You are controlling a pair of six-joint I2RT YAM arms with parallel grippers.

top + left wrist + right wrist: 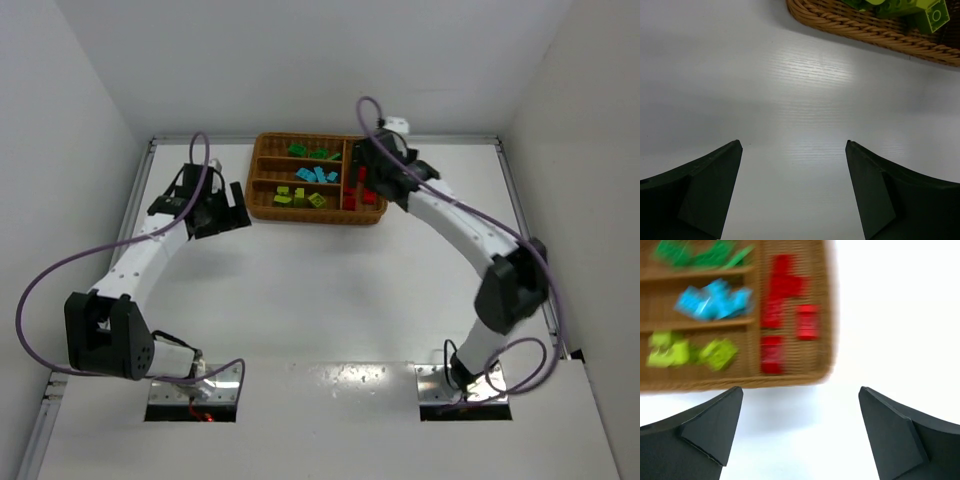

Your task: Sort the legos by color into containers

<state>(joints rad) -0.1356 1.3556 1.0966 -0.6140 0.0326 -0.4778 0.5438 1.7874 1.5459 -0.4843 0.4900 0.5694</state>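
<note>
At the left of the overhead view, the left gripper (228,212) hangs over the bare table (320,290), just beside the tray (310,218). Its fingers are spread wide with nothing between them.

In the upper middle, the tray holds every brick I can see. The green bricks (312,153) are in the far row, the blue bricks (318,175) in the middle row, and the yellow-green bricks (298,196) in the near row. The red bricks (358,196) are in the crosswise section at the right end.

The right gripper (801,390) is over that red end, fingers wide and empty, though its wrist view is blurred. The sorting looks all but done. To finish well, the right arm should lift straight up before swinging away, so the fingers miss the wicker rim and leave the red pile alone.
</note>
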